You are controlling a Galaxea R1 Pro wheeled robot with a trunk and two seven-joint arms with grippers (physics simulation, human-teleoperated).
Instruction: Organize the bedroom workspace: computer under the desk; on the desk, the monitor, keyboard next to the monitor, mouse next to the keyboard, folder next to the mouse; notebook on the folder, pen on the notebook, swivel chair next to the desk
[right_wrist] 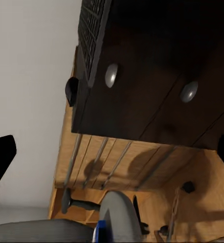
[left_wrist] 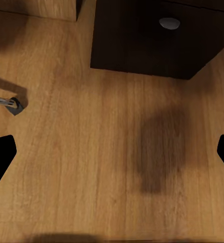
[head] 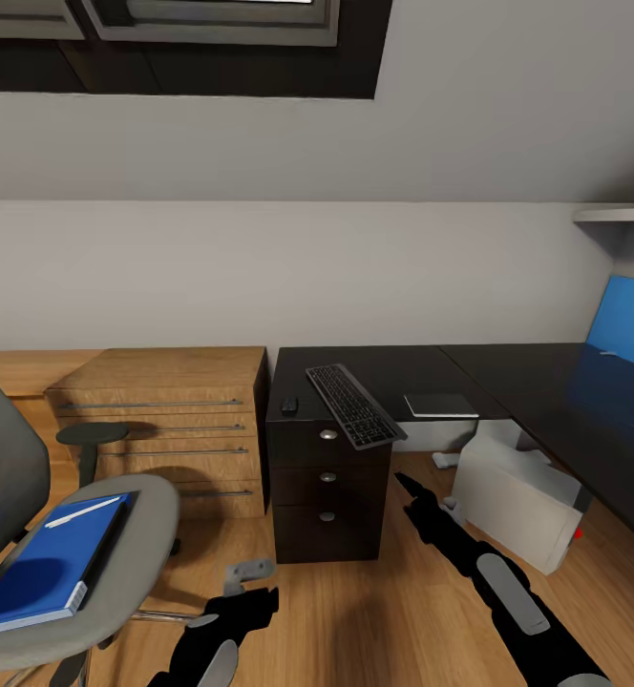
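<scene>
The swivel chair (head: 116,563) stands at the left, with the blue folder (head: 54,563) on its seat and the white pen (head: 88,510) lying on the folder. On the black desk (head: 508,377), the keyboard (head: 355,405) lies slanted over the drawer corner, partly overhanging the front edge. The small mouse (head: 288,405) sits to its left and the dark notebook (head: 441,405) to its right. The white computer (head: 517,501) sits tilted on the floor under the desk. The monitor is out of view. My left gripper (head: 255,587) hangs open over the floor (left_wrist: 112,152). My right gripper (head: 408,487), also open (right_wrist: 112,157), points at the desk drawers (right_wrist: 142,91).
A light wooden drawer chest (head: 164,420) stands between the chair and the desk's drawer unit (head: 327,487). A blue back panel (head: 627,324) rises at the desk's far right, with a white shelf (head: 618,215) above it. Wooden floor (head: 355,611) lies open before the desk.
</scene>
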